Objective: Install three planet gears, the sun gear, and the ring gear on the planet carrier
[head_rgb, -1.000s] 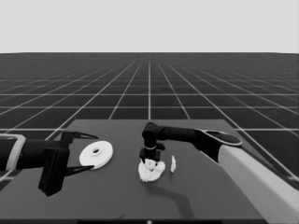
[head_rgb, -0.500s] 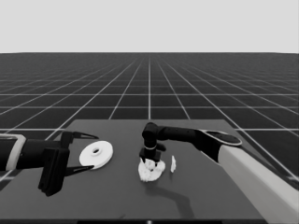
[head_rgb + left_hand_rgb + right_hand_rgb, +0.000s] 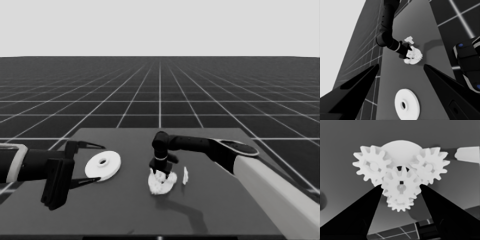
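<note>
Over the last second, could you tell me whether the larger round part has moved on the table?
No. The larger round part lies at the same spot, left of the gear cluster.

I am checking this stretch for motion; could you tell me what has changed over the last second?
The right gripper turned slightly in place. The right gripper still stands over the smaller round part, its fingers either side of the middle gear; three more gears sit around it. The left gripper, the larger round part and the thin white piece are where they were.
</note>
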Robot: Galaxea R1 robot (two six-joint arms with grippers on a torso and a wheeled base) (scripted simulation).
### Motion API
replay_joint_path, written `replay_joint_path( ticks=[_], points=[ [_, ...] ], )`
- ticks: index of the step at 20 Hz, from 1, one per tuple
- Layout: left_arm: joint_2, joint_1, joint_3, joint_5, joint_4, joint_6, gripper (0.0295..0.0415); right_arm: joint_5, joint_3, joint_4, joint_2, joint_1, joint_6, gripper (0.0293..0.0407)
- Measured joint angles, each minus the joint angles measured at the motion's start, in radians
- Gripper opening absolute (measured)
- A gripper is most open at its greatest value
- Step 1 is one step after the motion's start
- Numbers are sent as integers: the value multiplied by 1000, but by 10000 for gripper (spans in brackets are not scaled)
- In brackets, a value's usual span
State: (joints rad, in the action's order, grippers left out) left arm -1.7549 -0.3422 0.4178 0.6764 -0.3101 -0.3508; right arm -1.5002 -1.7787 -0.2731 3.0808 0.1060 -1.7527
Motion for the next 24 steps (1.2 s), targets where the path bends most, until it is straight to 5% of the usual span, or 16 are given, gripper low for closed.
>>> replay_joint_path(
  ticks=[24],
  points=[
    [0,0,0,0,0,0,385,0,0,0,0,0,-251,309]
  ],
)
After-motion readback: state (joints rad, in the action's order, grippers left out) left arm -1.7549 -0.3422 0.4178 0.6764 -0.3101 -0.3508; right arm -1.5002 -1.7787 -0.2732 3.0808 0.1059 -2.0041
